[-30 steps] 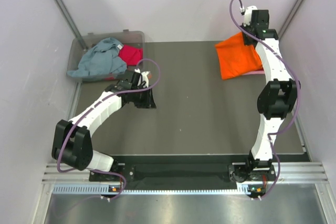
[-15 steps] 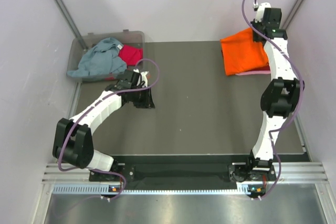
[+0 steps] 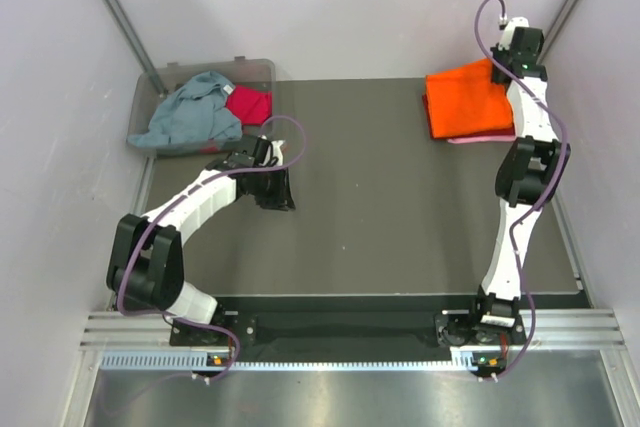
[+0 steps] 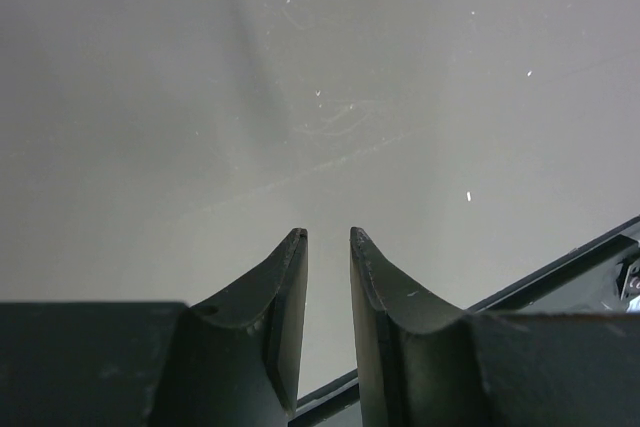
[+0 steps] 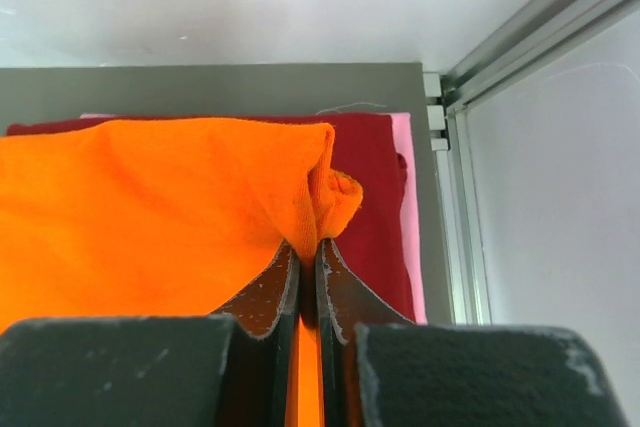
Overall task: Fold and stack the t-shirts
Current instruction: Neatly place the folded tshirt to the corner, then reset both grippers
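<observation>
A soft, ribbed fold of the orange t-shirt (image 5: 150, 217) is pinched between the closed black fingers of the right gripper (image 5: 308, 255), at the far right corner of the matte grey table (image 3: 380, 207). The shirt is spread leftward from the gripper as a folded rectangle over a dark red t-shirt (image 5: 375, 197) and a pink t-shirt (image 5: 408, 217). The left gripper (image 4: 327, 239) is held slightly apart and empty, near a clear plastic bin (image 3: 258, 69) in which a crumpled grey-blue t-shirt (image 3: 190, 112) and a magenta t-shirt (image 3: 250, 104) are kept.

White links (image 3: 195, 202), black joints (image 3: 530, 172), purple cables (image 3: 288, 117), dark end effector fingers (image 4: 285, 297)
</observation>
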Robot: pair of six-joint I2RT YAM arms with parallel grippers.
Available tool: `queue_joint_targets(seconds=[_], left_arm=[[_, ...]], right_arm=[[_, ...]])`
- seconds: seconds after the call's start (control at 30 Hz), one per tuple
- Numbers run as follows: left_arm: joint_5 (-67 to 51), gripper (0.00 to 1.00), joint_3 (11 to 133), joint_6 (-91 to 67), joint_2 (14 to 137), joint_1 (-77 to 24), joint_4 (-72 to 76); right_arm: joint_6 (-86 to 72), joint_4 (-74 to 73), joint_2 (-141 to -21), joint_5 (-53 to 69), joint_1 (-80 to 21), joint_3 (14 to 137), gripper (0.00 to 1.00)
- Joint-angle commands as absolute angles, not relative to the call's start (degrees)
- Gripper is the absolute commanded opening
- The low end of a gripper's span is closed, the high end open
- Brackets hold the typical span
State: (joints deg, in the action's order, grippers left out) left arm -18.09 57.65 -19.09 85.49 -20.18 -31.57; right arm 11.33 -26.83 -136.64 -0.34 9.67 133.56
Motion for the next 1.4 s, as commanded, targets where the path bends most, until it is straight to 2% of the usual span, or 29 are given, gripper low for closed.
queue_joint_targets(seconds=[0.0, 0.43, 0.5, 0.53, 0.57, 0.6, 0.77, 0.83, 0.87, 1.03, 1.13, 1.2, 1.23, 1.37], left_arm=[[-18.0, 0.29, 59.9, -18.5, 86.2, -19.8, -31.7], [-18.5, 0.29, 59.8, -18.5, 86.5, -19.7, -31.4], [-18.7, 0.29, 59.8, -18.5, 86.4, -19.6, -31.4], [-18.7, 0.29, 59.8, -18.5, 86.4, -19.7, -31.3], [-19.5, 0.29, 59.6, -18.6, 86.3, -19.7, -31.1], [-20.2, 0.30, 59.5, -18.5, 85.9, -19.7, -30.9], [-26.6, 0.31, 58.7, -19.0, 83.0, -19.6, -28.5], [-27.8, 0.31, 58.7, -19.5, 81.6, -19.7, -27.2], [-28.6, 0.31, 59.0, -19.7, 80.2, -19.6, -26.7], [-30.0, 0.31, 60.0, -23.6, 75.1, -19.5, -21.9], [-29.7, 0.32, 62.7, -25.0, 72.1, -19.5, -18.9], [-28.5, 0.34, 65.4, -25.1, 70.5, -19.5, -19.6], [-27.4, 0.35, 66.0, -24.9, 69.9, -19.5, -20.0], [-24.9, 0.45, 65.8, -25.7, 65.4, -19.5, -20.9]], right_arm=[[10.0, -20.4, -136.8, -0.3, 10.9, 136.7, 0.00], [8.8, -17.0, -139.4, -0.4, 11.9, 137.4, 0.02], [8.3, -17.0, -139.4, -0.9, 12.0, 137.5, 0.11], [8.1, -17.3, -139.3, -1.5, 12.0, 137.4, 0.24], [7.6, -17.7, -138.7, -2.4, 12.0, 137.2, 0.31], [5.9, -18.7, -138.2, -3.5, 11.9, 137.1, 0.45], [0.4, -19.7, -126.1, -3.7, 11.9, 125.3, 0.70], [-3.4, -21.3, -121.5, -3.3, 11.5, 119.8, 0.97], [-4.6, -23.6, -117.0, -3.2, 11.3, 118.3, 1.00], [-11.2, -32.2, -98.5, -0.5, 8.8, 106.2, 1.00], [-15.7, -37.4, -90.4, 7.1, 7.9, 96.7, 1.00], [-20.1, -38.4, -81.4, 10.9, 7.6, 90.3, 1.00], [-21.3, -37.6, -75.0, 14.6, 6.9, 82.8, 1.00], [-24.8, -33.2, -60.7, 20.2, 4.2, 67.0, 1.00]])
